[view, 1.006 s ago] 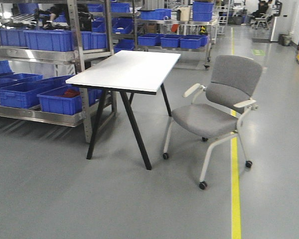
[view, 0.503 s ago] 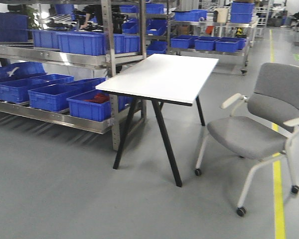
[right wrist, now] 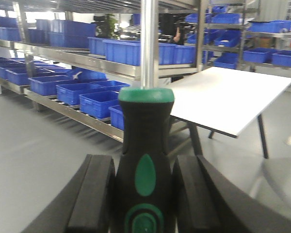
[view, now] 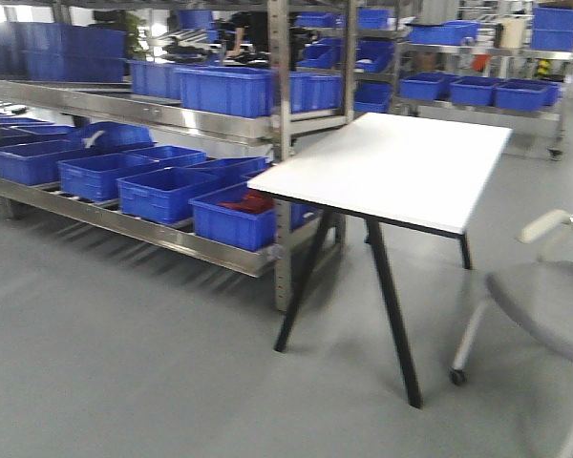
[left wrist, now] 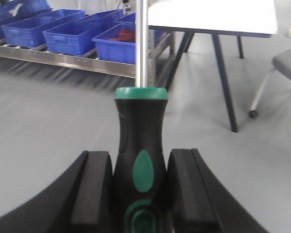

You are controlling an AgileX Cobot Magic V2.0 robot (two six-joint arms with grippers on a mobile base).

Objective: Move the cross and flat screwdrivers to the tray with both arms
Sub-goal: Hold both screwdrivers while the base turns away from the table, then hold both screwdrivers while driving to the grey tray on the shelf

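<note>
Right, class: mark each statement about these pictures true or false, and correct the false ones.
1. The left gripper holds a screwdriver and the right gripper a second screwdriver. True.
2. The shelf bins are red. False: the bins are blue.
3. A grey chair stands right of the white table in the front view. True.
4. The tray sits on that table. False: no tray shows in any view.
5. Both handles are yellow. False: black with green.
</note>
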